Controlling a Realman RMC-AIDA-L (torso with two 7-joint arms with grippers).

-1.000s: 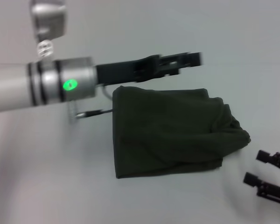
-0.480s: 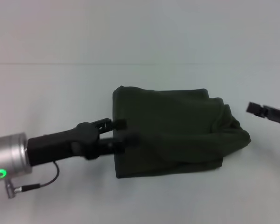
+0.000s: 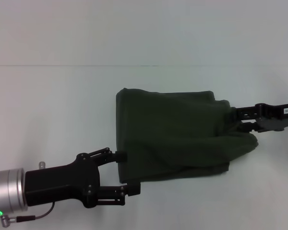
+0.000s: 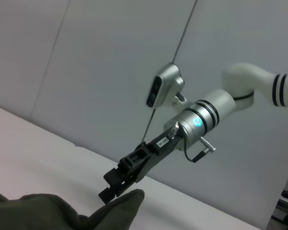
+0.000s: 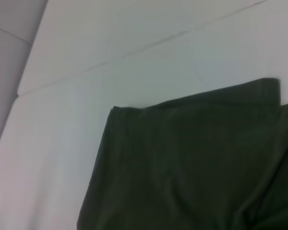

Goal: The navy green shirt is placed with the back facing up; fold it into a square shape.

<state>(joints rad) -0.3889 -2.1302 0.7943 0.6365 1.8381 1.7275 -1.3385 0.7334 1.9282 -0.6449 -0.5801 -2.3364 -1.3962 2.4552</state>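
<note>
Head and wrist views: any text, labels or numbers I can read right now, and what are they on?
Small white label on the right gripper body, seen in the head and left wrist views: too small and blurred to read.
Shirt: only plain dark green fabric shows; no lettering visible.
Left gripper: no text, only a green indicator light on the arm.

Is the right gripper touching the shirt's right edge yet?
Touching. In the head view the right gripper meets the bunched right edge of the navy green shirt; the left wrist view shows its fingertips against the cloth with no gap.
</note>
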